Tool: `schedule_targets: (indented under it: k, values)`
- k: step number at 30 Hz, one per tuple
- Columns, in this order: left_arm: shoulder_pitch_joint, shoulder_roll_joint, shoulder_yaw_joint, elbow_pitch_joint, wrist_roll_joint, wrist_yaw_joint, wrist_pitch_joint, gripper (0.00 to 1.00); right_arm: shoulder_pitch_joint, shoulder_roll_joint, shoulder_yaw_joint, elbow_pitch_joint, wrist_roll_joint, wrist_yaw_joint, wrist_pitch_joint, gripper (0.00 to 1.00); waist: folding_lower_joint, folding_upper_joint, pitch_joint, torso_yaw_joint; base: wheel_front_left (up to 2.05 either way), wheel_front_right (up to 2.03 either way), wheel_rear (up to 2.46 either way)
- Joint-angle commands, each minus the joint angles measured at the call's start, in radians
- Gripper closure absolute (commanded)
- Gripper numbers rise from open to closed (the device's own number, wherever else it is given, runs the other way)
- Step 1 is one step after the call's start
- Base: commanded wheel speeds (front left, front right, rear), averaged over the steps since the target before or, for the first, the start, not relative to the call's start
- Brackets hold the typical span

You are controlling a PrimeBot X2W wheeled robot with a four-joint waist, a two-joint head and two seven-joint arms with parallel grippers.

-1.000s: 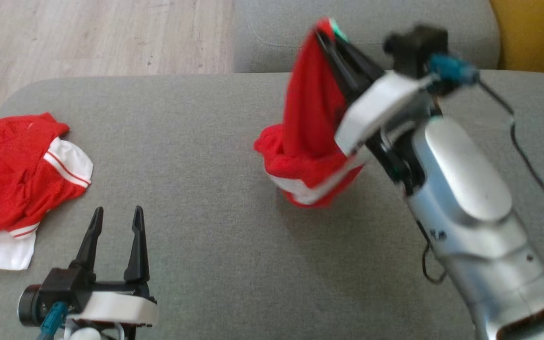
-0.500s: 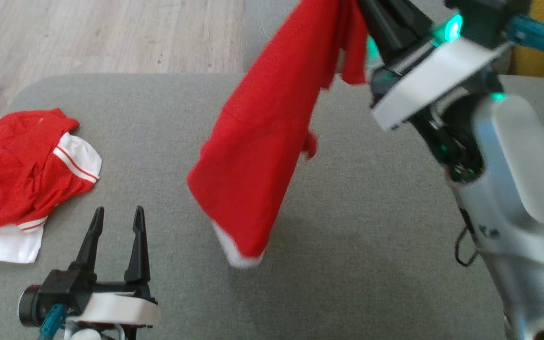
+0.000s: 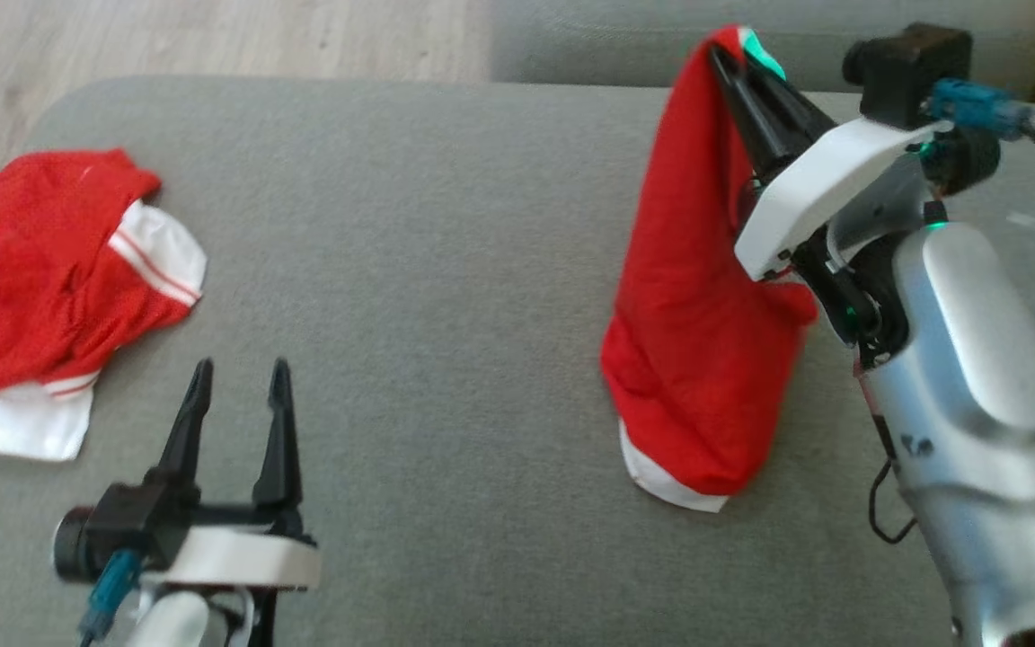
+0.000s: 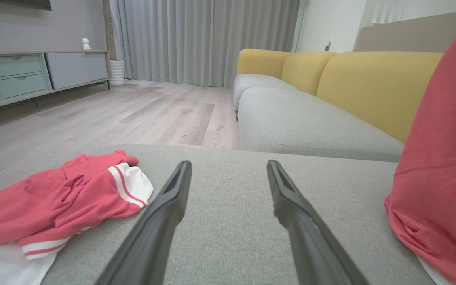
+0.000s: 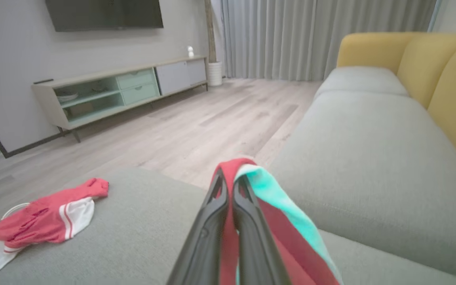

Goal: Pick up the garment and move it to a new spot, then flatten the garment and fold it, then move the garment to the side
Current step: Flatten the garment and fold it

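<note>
A red garment (image 3: pixel 697 314) with a white hem and a white band hangs from my right gripper (image 3: pixel 726 56), which is shut on its top edge above the right side of the grey cushion (image 3: pixel 446 270). Its lower end rests bunched on the cushion. In the right wrist view the fingers of the right gripper (image 5: pixel 230 176) pinch the garment (image 5: pixel 279 233) by that band. My left gripper (image 3: pixel 241 368) stands open and empty low at the front left. In the left wrist view the left gripper (image 4: pixel 228 164) points across the cushion, with the garment (image 4: pixel 437 158) hanging at the right.
A second red and white garment (image 3: pixel 41 270) lies crumpled at the cushion's left edge (image 4: pixel 65 198) (image 5: pixel 46 217). Behind the cushion runs a grey sofa seat with yellow backs (image 4: pixel 370 79). Wood floor (image 3: pixel 212 36) lies to the far left, with a low cabinet (image 5: pixel 113 91) along the wall.
The right gripper swung the garment up and to the left, then brought it back right and down until its hem rests on the cushion. The head camera shifted slightly. The left gripper stayed put.
</note>
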Motion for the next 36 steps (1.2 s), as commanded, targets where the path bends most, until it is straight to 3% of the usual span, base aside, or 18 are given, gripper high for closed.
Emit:
schedule_targets:
  k: [1,7,9,13,18,27,36]
  values:
    - [-0.053,0.009,0.033,-0.021,0.005,-0.007,-0.012,0.0,-0.065,0.019,0.006,-0.012,0.004,0.008,-0.017,1.0,-0.0002,0.0,0.022,0.026,0.0,0.0,0.0]
    - [-0.098,-0.018,0.003,0.007,0.02,-0.029,-0.019,0.0,-0.161,0.002,-0.006,0.292,0.02,0.008,-0.156,1.0,-0.0002,0.0,0.067,0.094,0.0,0.0,0.0]
    - [-0.109,-0.026,-0.002,0.017,0.023,-0.034,-0.021,0.0,-0.185,-0.001,0.0,0.385,0.033,0.008,-0.182,0.0,-0.0002,0.0,0.077,0.106,0.0,0.0,0.0]
    - [-0.117,-0.033,-0.005,0.036,0.027,-0.038,-0.024,0.0,-0.208,0.001,0.024,0.522,0.068,0.008,-0.178,0.0,-0.0002,0.0,0.072,0.105,0.0,0.0,0.0]
    - [-0.1,-0.027,0.017,0.054,0.02,-0.036,-0.027,0.0,-0.192,-0.011,0.075,0.579,0.108,0.008,-0.16,0.0,-0.0002,0.0,0.027,0.052,0.0,0.0,0.0]
    - [-0.038,-0.014,0.051,0.049,0.01,-0.028,-0.03,0.0,0.003,-0.06,0.029,0.512,0.139,0.008,-0.156,0.0,-0.0002,0.0,-0.054,-0.045,0.0,0.0,0.0]
    - [-0.043,-0.009,0.045,0.026,0.017,-0.033,-0.029,0.0,0.151,-0.005,-0.08,0.455,0.159,0.008,-0.11,0.0,-0.0002,0.0,-0.015,-0.056,0.0,0.0,0.0]
